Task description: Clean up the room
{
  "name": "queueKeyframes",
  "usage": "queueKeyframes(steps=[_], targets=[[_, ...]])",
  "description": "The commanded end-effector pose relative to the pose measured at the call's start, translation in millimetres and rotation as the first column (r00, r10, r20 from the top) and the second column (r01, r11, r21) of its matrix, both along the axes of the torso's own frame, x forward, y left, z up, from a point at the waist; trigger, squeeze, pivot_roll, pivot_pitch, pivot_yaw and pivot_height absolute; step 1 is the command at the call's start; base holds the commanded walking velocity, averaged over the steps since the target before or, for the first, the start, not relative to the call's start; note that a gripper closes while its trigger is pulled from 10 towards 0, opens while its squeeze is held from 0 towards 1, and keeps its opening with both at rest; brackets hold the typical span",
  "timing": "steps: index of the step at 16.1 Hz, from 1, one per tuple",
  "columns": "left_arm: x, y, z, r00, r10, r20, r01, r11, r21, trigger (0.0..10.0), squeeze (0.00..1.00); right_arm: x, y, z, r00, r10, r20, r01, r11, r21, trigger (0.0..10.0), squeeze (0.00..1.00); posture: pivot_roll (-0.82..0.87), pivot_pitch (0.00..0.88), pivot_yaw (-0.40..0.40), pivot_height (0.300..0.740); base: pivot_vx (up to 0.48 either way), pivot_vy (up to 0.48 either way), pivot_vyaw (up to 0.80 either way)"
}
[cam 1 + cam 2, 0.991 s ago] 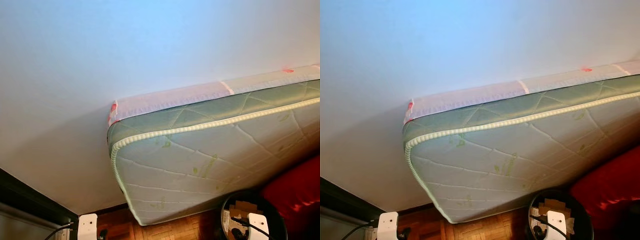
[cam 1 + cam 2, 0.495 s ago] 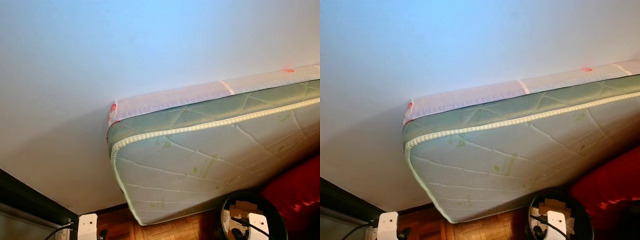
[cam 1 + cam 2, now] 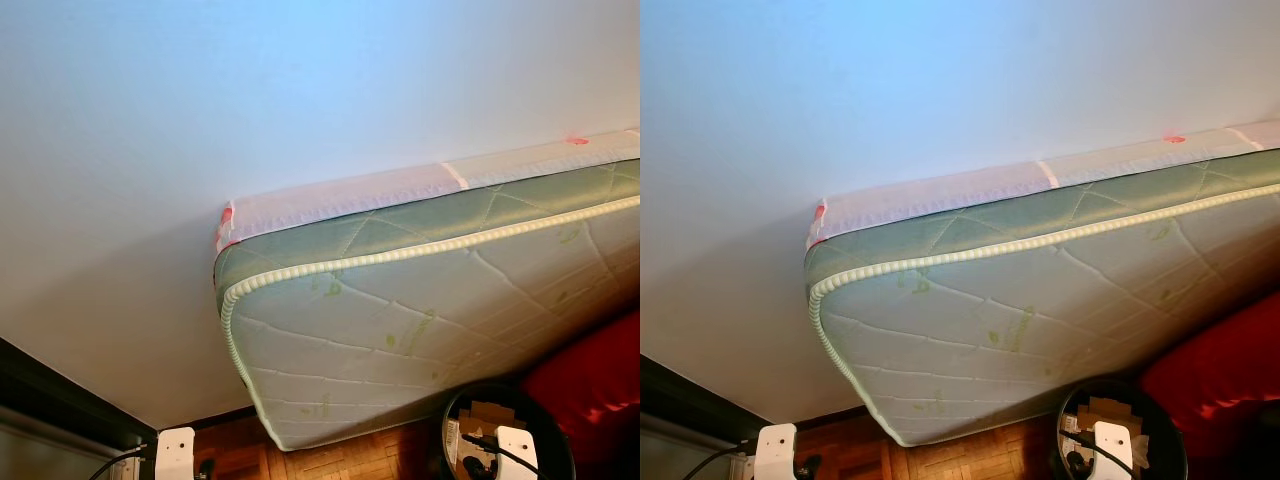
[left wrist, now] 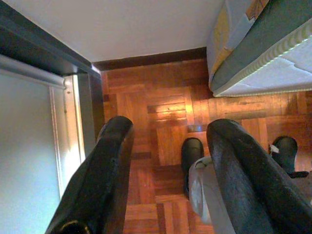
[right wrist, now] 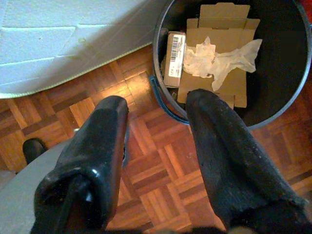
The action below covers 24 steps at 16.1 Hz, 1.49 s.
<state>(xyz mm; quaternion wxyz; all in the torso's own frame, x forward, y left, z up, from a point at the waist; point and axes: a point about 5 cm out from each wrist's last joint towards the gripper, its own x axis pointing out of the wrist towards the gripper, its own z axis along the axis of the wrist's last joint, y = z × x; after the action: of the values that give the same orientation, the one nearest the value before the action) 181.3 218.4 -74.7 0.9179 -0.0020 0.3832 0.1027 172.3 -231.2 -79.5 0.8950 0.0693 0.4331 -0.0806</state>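
The white wall [image 3: 250,120] takes up most of the head views, and a green quilted mattress [image 3: 420,310] leans or lies against it, one corner hanging over the wooden floor [image 5: 161,175]. A red cloth or cushion [image 3: 590,385] sits low at the robot's right, in front of the mattress. Beside it stands a round dark bin [image 5: 287,97], already holding flattened cardboard [image 5: 219,34] and a crumpled white tissue or glove [image 5: 219,58]; this is where the room's rubbish has gone so far. The right gripper [image 5: 156,117] hangs just above the bin's near rim with its fingers spread and nothing between them. The left gripper [image 4: 168,141] points down at bare floor near the dark baseboard [image 4: 146,59], fingers likewise spread and empty, with the robot's dark feet [image 4: 191,151] below it. The main risk, judging from these views, is that the head camera is aimed at wall and mattress, so any loose item on the floor lies outside its sight and the robot could turn or step blind. A turn toward the right could knock the bin over with the right arm or a foot and spill the cardboard. The overhanging mattress corner could also snag an arm raised beside it.
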Motion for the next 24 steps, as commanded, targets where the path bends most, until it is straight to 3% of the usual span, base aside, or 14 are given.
queueKeyframes(steps=[1,4,8,14,19,22,24], targets=[[-61.2,40.4,-16,0.976,0.109,-0.191,-0.126,0.989,-0.078,10.0,0.0,-31.3,24.1,-19,0.988,0.063,-0.142,-0.054,0.996,0.066,10.0,0.0,0.09,0.0,-0.063,0.719,0.0,0.0,0.0],[-60.3,40.6,-16,0.976,0.108,-0.189,-0.125,0.989,-0.078,10.0,0.0,-31.2,24.3,-19,0.988,0.064,-0.142,-0.054,0.996,0.068,10.0,0.0,0.09,0.0,-0.062,0.719,0.0,0.0,0.0],[-45.0,26.0,-16,0.98,0.095,-0.172,-0.112,0.99,-0.091,10.0,0.0,-30.6,24.4,-19,0.988,0.065,-0.141,-0.056,0.996,0.07,10.0,0.0,0.09,0.0,-0.063,0.719,0.0,0.0,0.0],[-38.0,16.9,-16,0.982,0.089,-0.166,-0.106,0.99,-0.098,10.0,0.0,-30.5,24.1,-18,0.988,0.062,-0.14,-0.053,0.996,0.073,10.0,0.0,0.09,0.0,-0.065,0.719,0.0,0.0,0.0],[-47.3,24.3,-17,0.981,0.095,-0.17,-0.112,0.989,-0.092,10.0,0.0,-30.7,24.0,-18,0.988,0.066,-0.141,-0.056,0.996,0.073,10.0,0.0,0.09,0.0,-0.066,0.719,-0.099,0.0,0.0],[-59.2,42.2,-15,0.978,0.113,-0.173,-0.128,0.989,-0.079,10.0,0.0,-30.6,23.8,-18,0.988,0.068,-0.14,-0.058,0.996,0.074,10.0,0.0,0.09,0.0,-0.067,0.719,-0.254,0.0,0.0],[-49.9,34.5,-15,0.981,0.106,-0.164,-0.121,0.989,-0.085,10.0,0.0,-30.8,24.2,-18,0.988,0.071,-0.14,-0.061,0.995,0.077,10.0,0.0,0.09,0.0,-0.067,0.719,-0.251,0.0,0.0]])
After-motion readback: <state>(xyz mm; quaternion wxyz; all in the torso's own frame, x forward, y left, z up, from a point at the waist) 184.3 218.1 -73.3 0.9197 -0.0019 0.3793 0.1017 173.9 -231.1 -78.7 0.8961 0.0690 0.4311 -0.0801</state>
